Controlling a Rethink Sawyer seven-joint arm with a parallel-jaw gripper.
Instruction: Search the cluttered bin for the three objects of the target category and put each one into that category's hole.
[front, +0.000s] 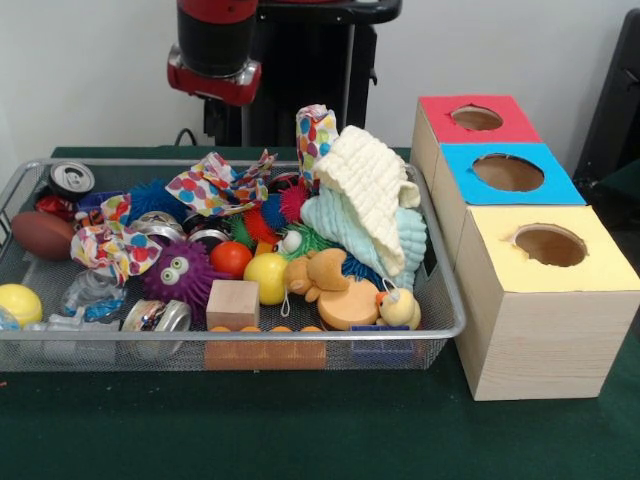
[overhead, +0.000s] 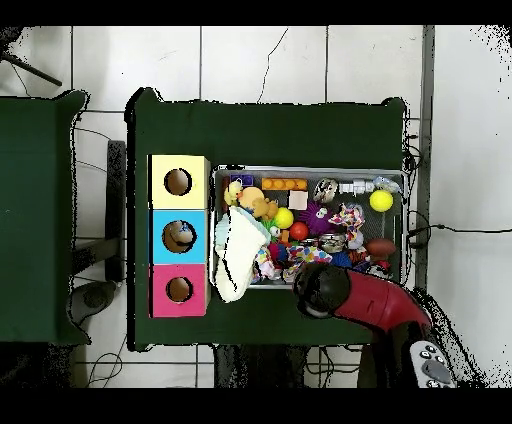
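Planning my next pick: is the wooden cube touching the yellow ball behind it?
Cannot tell. In the front view the wooden cube and yellow ball overlap in outline, but that could just be depth; the overhead view does not settle it.

Bin (front: 440, 330) on table (front: 300, 430); three boxes (front: 545, 300) in row beside bin; cloths (front: 375, 195) piled at bin's box-side end

the end effector can be seen: it hangs below the red wrist ring in the front view, and from above the arm partly covers it. right under the arm, toys at the bin (overhead: 400, 215) edge are hidden. the cloths (front: 370, 195) cover more toys.
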